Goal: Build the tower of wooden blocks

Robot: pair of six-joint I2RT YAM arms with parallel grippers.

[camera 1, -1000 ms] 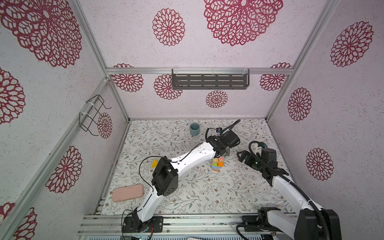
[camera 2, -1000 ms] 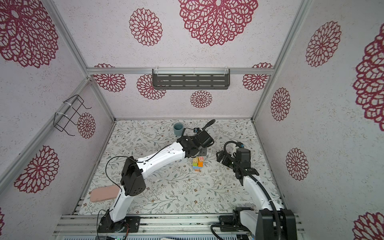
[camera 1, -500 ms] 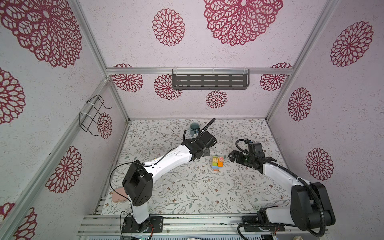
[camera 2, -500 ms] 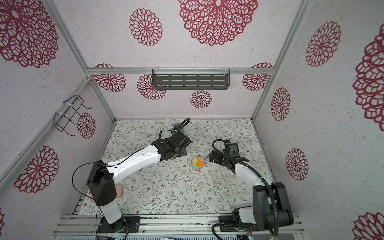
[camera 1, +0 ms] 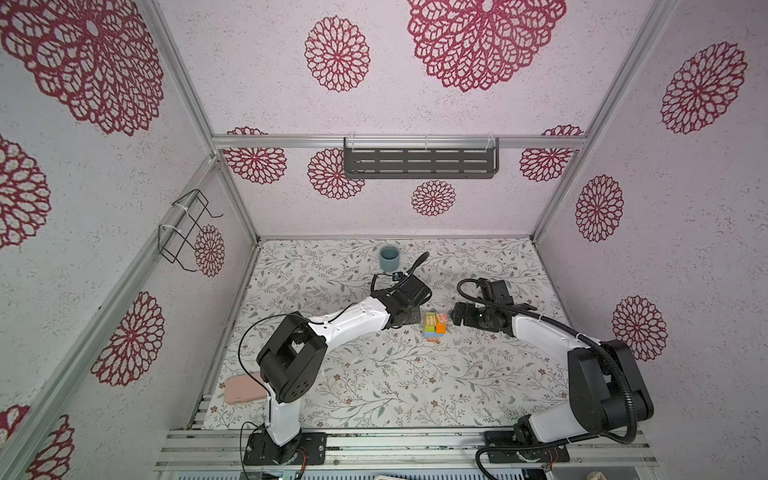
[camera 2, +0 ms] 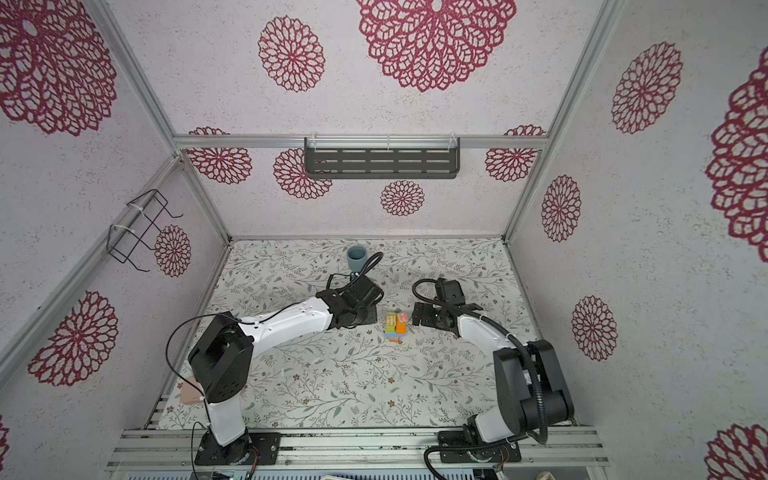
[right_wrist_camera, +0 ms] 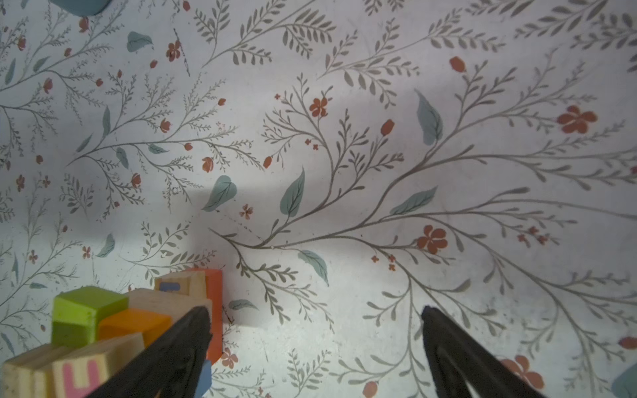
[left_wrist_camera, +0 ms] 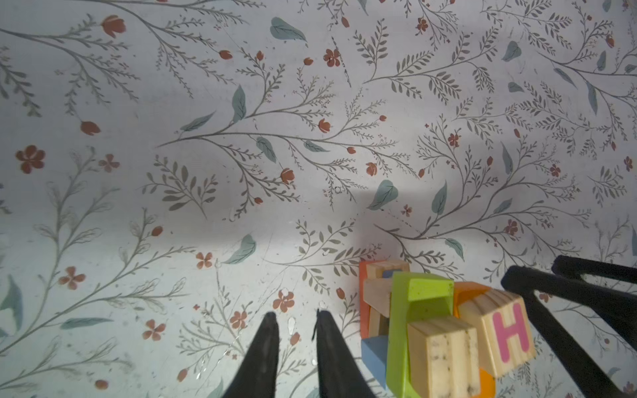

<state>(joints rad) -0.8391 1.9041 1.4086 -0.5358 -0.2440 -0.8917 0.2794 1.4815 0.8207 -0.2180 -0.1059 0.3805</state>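
Block tower (camera 1: 434, 325) in the middle of the floral table (camera 1: 365, 386), one gripper on each side

The left gripper (left_wrist_camera: 294, 315) sits just left of the stack, its fingers pinched almost together with only a slim gap and nothing in it. The right gripper (right_wrist_camera: 315, 310) is just right of the stack, jaws spread wide and also empty. Up top there's a pink-H cube (left_wrist_camera: 506, 330) next to a plain wood one, over a green block (left_wrist_camera: 424, 299). One small loose block (camera 1: 434, 340) lies on the tower's near side. The grey-blue cup (camera 1: 389, 257) is way at the back.
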